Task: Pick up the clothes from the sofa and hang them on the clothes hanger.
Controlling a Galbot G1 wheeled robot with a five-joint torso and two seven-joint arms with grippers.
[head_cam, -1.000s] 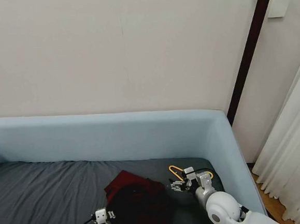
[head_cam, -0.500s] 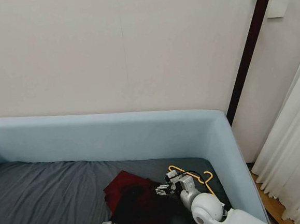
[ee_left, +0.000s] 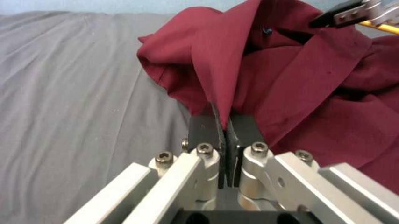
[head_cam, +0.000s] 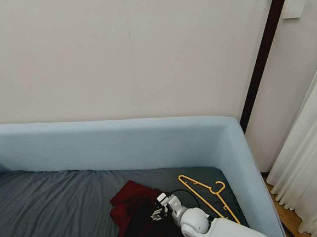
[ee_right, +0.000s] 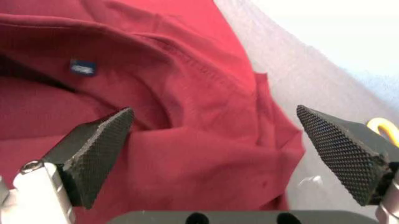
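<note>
While the left gripper (ee_left: 223, 119) pinches a red shirt (ee_left: 299, 93) fold tight, the right gripper (ee_right: 218, 154) hovers wide open over it; orange hanger (head_cam: 199, 185) lies beside, long axis diag., back-left to front-right.

The right arm (head_cam: 214, 232) is cased in rounded white shells; the left gripper (ee_left: 223, 117) is built of silver bars and socket-head screws.
</note>
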